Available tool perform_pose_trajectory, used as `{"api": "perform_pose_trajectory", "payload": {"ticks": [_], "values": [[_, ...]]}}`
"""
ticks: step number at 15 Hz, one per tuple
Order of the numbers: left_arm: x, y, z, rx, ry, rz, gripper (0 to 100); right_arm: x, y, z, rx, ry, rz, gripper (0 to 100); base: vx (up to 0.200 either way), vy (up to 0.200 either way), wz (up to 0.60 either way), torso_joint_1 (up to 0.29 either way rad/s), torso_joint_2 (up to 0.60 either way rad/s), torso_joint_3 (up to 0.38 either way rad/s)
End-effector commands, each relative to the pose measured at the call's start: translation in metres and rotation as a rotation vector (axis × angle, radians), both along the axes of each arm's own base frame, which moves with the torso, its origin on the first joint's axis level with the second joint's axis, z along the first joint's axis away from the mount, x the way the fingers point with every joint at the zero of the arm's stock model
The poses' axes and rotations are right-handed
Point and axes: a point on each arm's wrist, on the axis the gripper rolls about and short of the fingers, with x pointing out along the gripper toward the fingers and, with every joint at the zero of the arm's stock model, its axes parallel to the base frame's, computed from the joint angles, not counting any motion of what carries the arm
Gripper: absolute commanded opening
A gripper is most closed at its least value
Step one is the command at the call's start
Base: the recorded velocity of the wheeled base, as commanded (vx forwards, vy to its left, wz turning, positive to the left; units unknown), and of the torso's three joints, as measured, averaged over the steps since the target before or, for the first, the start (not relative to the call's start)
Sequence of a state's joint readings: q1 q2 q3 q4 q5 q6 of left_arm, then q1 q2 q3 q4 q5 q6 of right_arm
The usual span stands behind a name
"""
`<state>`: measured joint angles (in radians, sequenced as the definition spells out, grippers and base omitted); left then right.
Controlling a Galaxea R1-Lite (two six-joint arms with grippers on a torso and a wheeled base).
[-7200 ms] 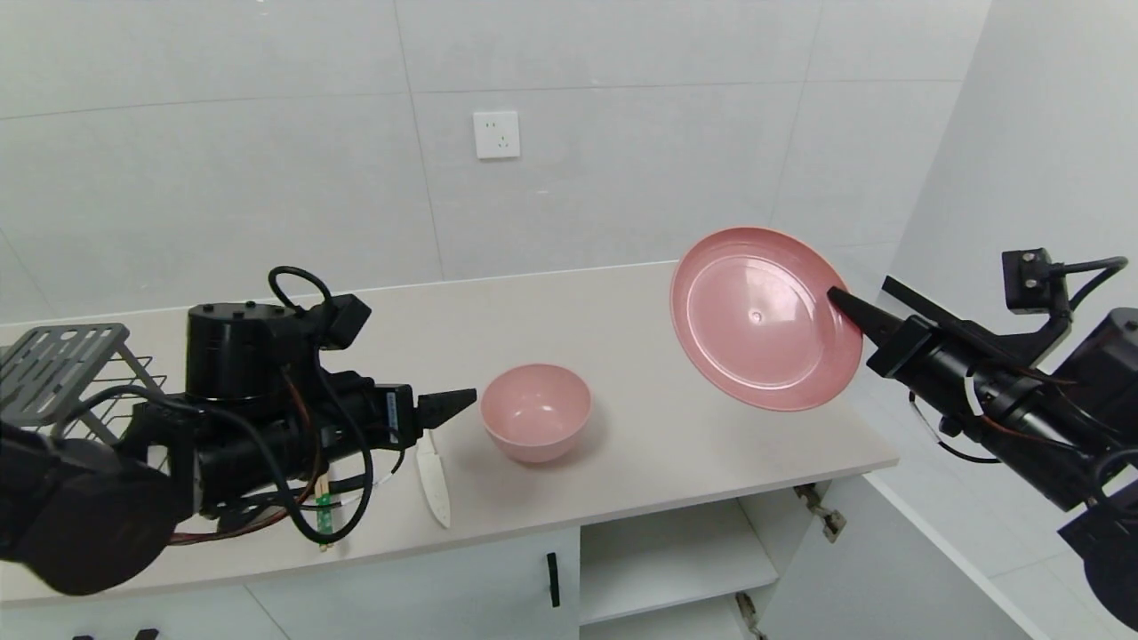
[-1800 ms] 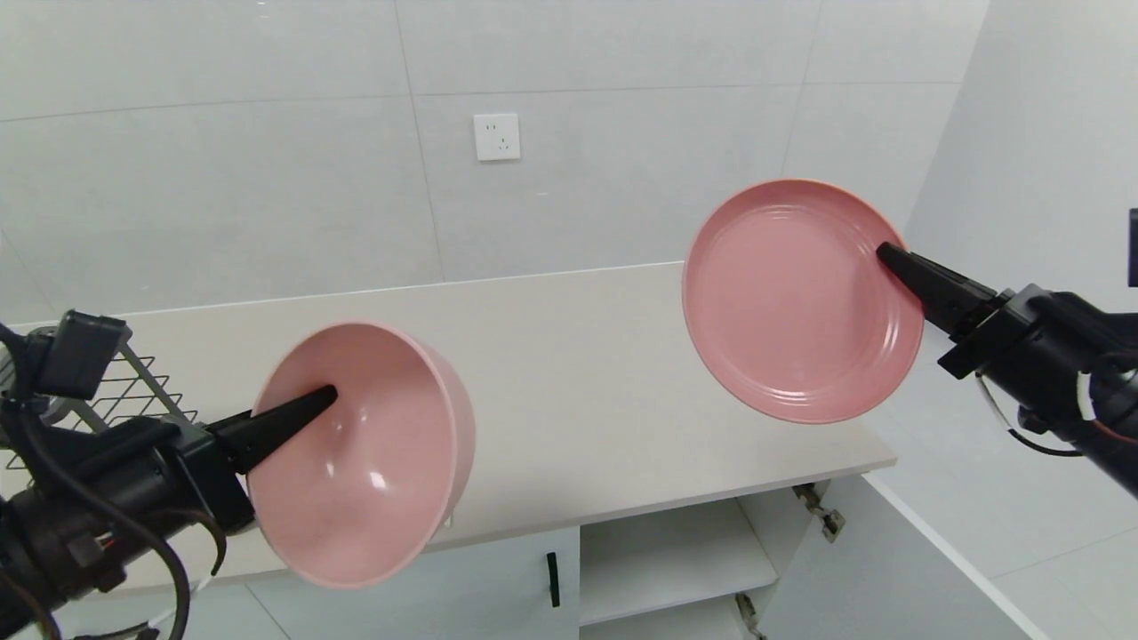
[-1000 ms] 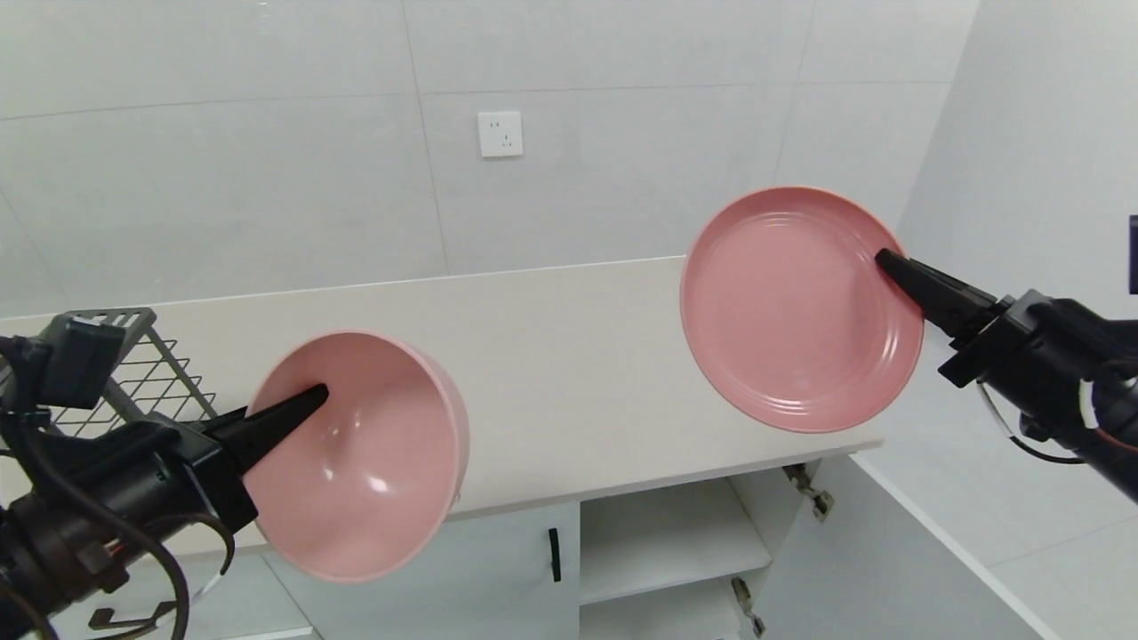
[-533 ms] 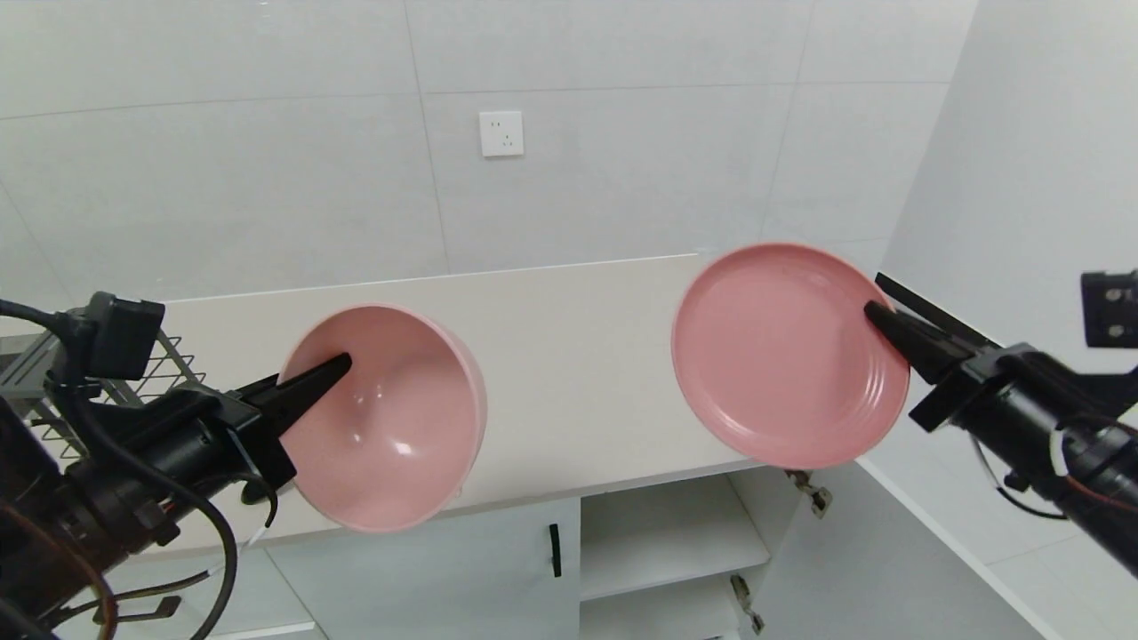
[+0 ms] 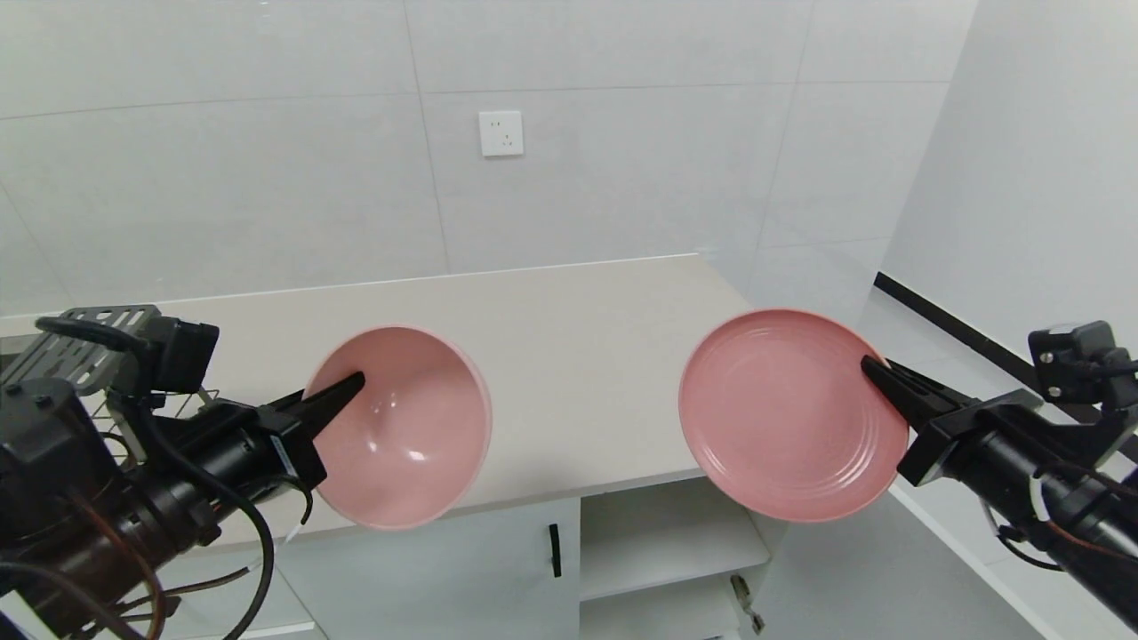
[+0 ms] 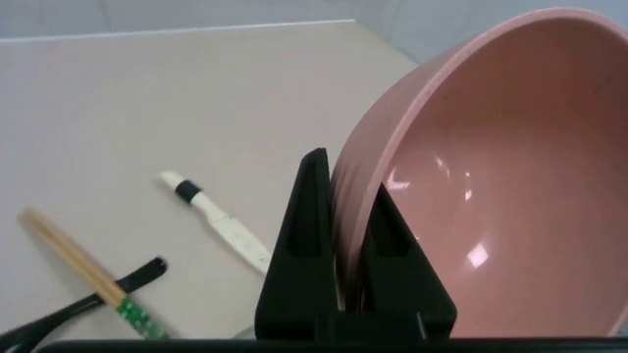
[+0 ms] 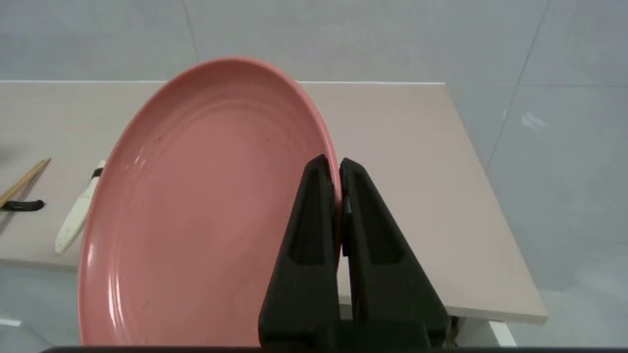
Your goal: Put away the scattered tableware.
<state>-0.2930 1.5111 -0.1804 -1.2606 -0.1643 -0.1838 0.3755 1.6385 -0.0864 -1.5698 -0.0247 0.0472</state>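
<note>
left gripper (image 5: 354,384) is clamped on the rim of the pink bowl (image 5: 413,444), one finger inside the wall and one outside, holding it tipped on its side in the air over the front edge of the counter (image 5: 569,338). right gripper (image 5: 867,364) pinches the rim of the pink plate (image 5: 782,418) the same way. the plate stands nearly on edge, just past the counter's right front corner and above the open cabinet (image 5: 667,542) below.

as i judge it, the task is partway along: two pieces are lifted, but neither is stowed. the chopsticks (image 6: 83,270) and a white knife-like utensil (image 6: 221,221) lie on the counter, with a dark-handled piece beside the chopsticks that i cannot identify. whether bowl and plate belong on the cabinet shelves or in the wire rack (image 5: 84,322) at the far left, the pictures do not say.

bowl and plate are well apart, with bare counter between them, and the back wall is well behind both. the plate has free air around it on the right. a move down into the cabinet would have to pass the counter lip, the shelf edges and the door hinges, each a likely catch for a wide rim held by one point. the left arm sits close to the rack.
</note>
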Motion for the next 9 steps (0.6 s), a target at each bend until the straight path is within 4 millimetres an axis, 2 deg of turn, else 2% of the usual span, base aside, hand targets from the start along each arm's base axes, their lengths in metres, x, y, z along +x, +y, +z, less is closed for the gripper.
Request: {"api": "perform_pose_trajectory", "payload": {"ticks": [1,3,6,9], "values": [[0.006,-0.008,-0.012,0.022,0.050,0.027,0,0.001,0.001,0.000,0.000,0.001,0.002,0,-0.200,0.000,0.00,-0.002,0.00,0.002],[0.006,-0.012,-0.015,0.030,0.064,0.034,0,0.001,0.000,0.000,0.001,-0.001,-0.003,0,-0.200,0.000,0.00,0.012,0.01,0.000],[-0.002,-0.026,-0.018,0.039,0.076,-0.042,0,0.003,-0.001,0.002,0.004,-0.009,-0.012,0,0.000,0.000,0.00,0.000,0.00,0.000],[-0.002,-0.027,-0.023,0.049,0.098,-0.043,0,0.004,-0.001,0.001,0.003,-0.006,-0.012,0,0.000,0.000,0.00,0.000,0.00,0.000]]}}
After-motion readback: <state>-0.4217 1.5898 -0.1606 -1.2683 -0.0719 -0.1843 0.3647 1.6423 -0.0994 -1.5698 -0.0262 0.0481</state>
